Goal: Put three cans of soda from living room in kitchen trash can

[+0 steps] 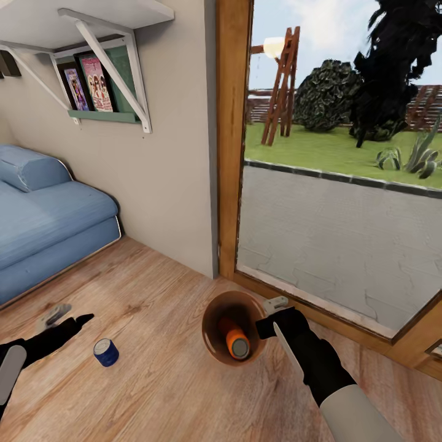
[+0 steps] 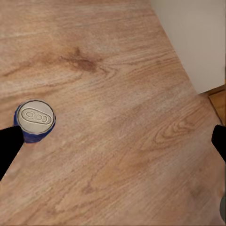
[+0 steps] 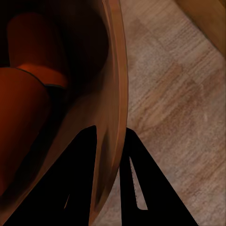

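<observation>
On the pale wood floor [image 1: 153, 380] stands the copper-brown trash can [image 1: 212, 331], near the wooden frame of a big glass door [image 1: 337, 245] that looks out to a garden. Inside the trash can I see two orange soda cans: one orange can [image 1: 236, 344] lies with its silver top turned up toward the viewer, and a second orange can [image 1: 226, 324] is partly hidden behind it, deeper in the shadow. In the right wrist view both show as dark orange shapes [image 3: 23, 122] inside the smooth brown wall [image 3: 110, 94].

The right end effector [image 1: 265, 319] is at the rim of the trash can, on the side toward the glass door. In the right wrist view its two black fingers [image 3: 75, 188] stand on both sides of the rim, one inside and one outside, narrow and closed on the wall of the can.

The dark blue soda can [image 1: 105, 352] stands upright on the floor, well apart from the trash can, on the side toward the blue sofa [image 1: 49, 221]. The left end effector [image 1: 70, 319] hovers just beside it, with the fingers spread wide. In the left wrist view the silver top of the blue can [image 2: 35, 120] sits close to one black fingertip [image 2: 9, 146]; whether they touch I cannot tell. The other fingertip [image 2: 219, 141] is far on the opposite side.

Above the sofa, a white shelf [image 1: 104, 18] is fixed on the wall, with some magazines [image 1: 89, 83] under it.
</observation>
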You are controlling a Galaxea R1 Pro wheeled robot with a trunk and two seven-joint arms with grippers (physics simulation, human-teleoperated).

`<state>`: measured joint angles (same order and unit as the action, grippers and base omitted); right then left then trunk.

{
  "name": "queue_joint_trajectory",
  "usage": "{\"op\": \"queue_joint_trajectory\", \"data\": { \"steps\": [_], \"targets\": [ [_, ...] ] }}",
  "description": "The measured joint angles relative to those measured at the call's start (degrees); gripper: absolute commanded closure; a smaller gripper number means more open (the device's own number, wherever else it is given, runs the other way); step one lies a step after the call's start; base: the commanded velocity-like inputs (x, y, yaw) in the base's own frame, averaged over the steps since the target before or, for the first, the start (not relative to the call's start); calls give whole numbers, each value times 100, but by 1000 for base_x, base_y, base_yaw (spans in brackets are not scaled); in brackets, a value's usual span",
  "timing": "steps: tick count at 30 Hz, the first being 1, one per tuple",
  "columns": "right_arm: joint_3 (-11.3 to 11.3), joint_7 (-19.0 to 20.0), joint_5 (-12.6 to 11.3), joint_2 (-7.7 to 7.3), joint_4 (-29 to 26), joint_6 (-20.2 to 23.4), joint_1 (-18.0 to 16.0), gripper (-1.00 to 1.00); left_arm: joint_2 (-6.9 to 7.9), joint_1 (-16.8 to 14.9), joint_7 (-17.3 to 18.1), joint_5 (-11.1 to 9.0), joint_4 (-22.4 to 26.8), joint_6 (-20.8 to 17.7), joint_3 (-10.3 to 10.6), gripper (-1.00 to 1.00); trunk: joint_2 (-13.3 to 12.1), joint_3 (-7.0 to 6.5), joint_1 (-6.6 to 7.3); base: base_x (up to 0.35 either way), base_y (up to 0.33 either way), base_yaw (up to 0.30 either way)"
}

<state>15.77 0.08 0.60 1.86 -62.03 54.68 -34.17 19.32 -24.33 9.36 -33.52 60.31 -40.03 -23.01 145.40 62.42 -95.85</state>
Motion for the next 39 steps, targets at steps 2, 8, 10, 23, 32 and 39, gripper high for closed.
{"op": "queue_joint_trajectory", "data": {
  "steps": [2, 8, 10, 23, 32, 39],
  "targets": [
    [-15, 0, 33, -1, 4, 0, 0, 100, -12, -24, -105, 0, -15, 7, -117, -100, 0, 0, 0, 0, 0, 0],
    [-23, 17, 0, -2, 4, -8, 0, 100, -16, -58, -253, 27, -347, 216, -301, -100, 0, 0, 0, 13, 9, 0],
    [-22, 4, 33, -3, 2, -7, 0, 100, -12, -61, -268, 33, -464, 260, -317, -100, 0, 0, 0, 113, 131, 0],
    [-12, 3, -1, -1, 1, -9, 0, 100, -31, -56, -280, 45, -538, 296, -327, -100, 0, 0, 0, 156, 172, 0],
    [-7, -3, 22, 3, 1, -8, 0, 100, -38, -55, -278, 59, -537, 301, -327, -100, 0, 0, 0, 27, 15, 0],
    [-4, -4, 25, 6, 1, -7, 0, 100, -34, -55, -281, 64, -537, 292, -327, -100, 0, 0, 0, 230, 1, 0]
  ]
}}
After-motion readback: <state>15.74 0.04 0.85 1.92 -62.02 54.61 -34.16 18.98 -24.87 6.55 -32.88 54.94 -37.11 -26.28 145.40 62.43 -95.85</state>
